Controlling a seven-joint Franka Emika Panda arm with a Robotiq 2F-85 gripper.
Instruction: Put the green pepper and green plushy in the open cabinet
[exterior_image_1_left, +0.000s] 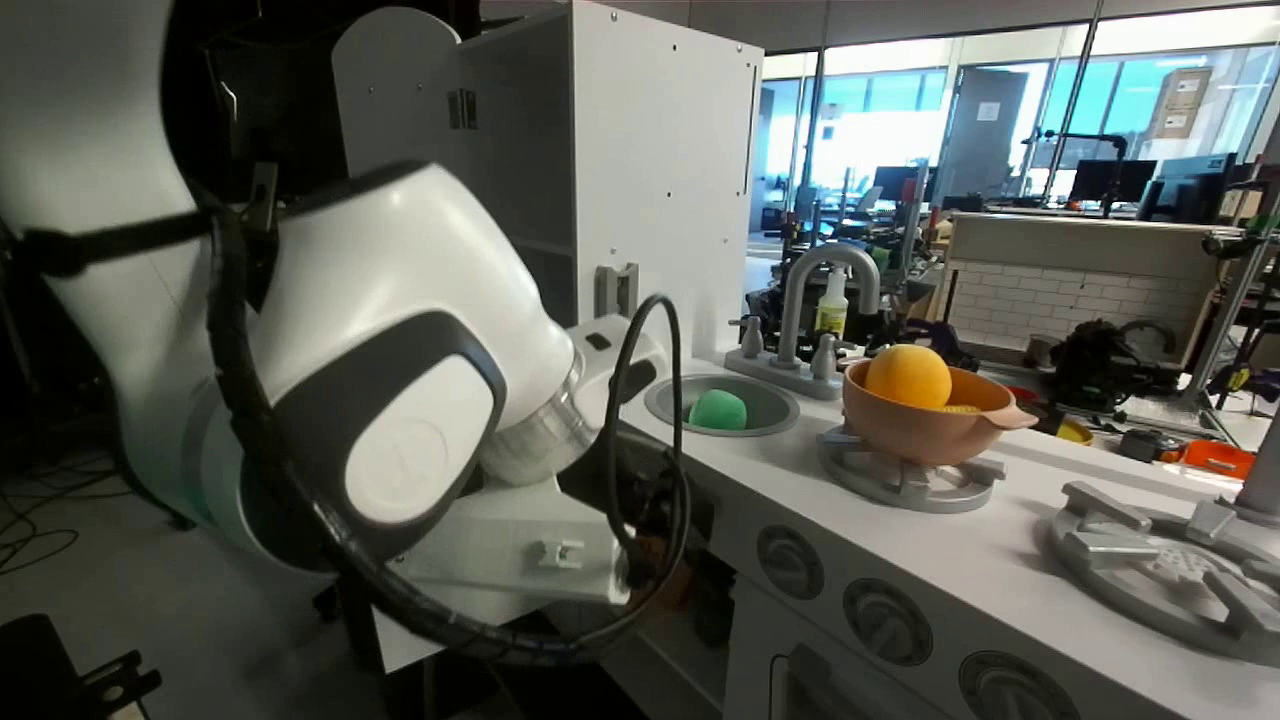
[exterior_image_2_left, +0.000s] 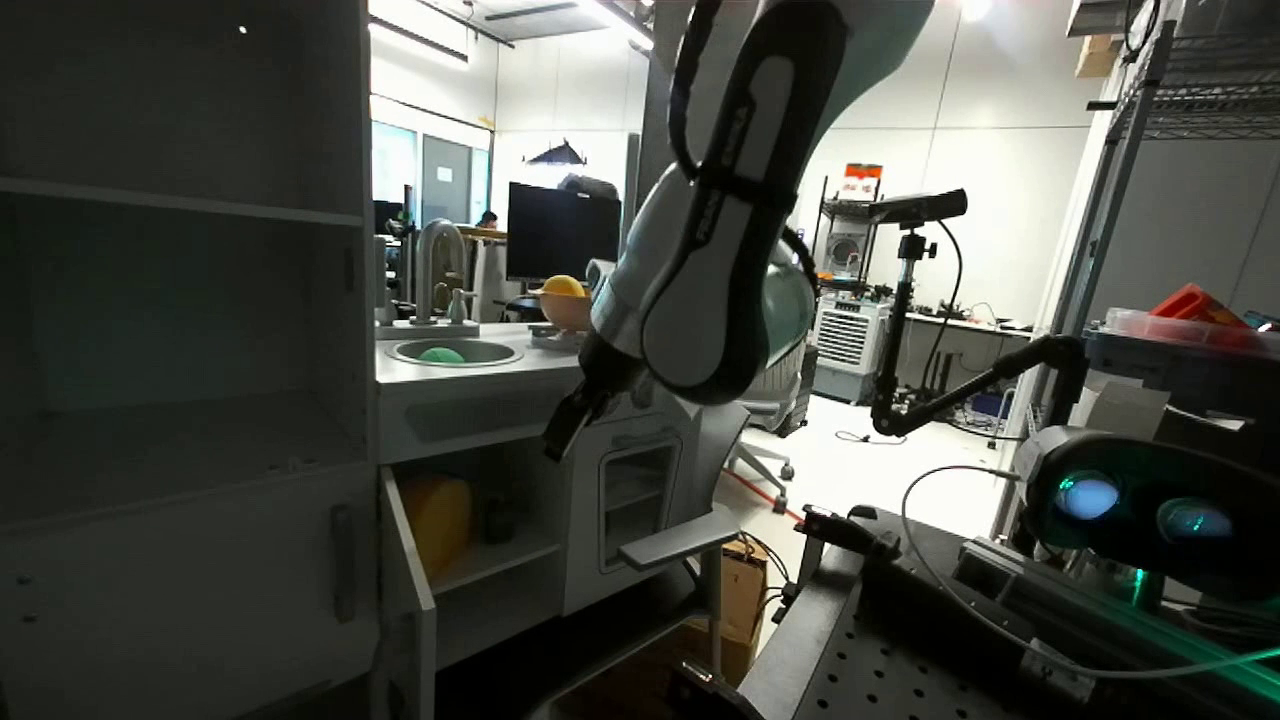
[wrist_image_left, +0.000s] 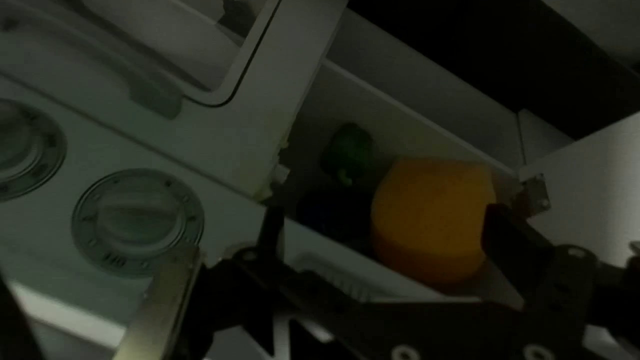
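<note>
Green pepper (wrist_image_left: 348, 152), in open cabinet (wrist_image_left: 405, 132), wrist view above centre, apparently delivered; fingers (wrist_image_left: 517, 245) spread, empty; next, likely: fetch green plushy (exterior_image_1_left: 718, 411) from sink (exterior_image_1_left: 770, 408), mid-frame in an exterior view.

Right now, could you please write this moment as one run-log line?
gripper: open, nothing held, facing open cabinet | green pepper: inside cabinet | green plushy: in sink | pending: plushy into cabinet

The plushy (exterior_image_1_left: 718, 410) sits in the sink (exterior_image_1_left: 775, 408), with the faucet (exterior_image_1_left: 792, 310) behind. Right of the sink in both exterior views, a ball (exterior_image_1_left: 906, 376) rests in a bowl (exterior_image_1_left: 918, 430) on a burner (exterior_image_1_left: 908, 488) of the tabletop (exterior_image_1_left: 965, 550). Below the sink, inside the open cabinet (exterior_image_2_left: 515, 550), the pepper (wrist_image_left: 348, 151) lies left of another object (wrist_image_left: 435, 215) in the wrist view.
</note>
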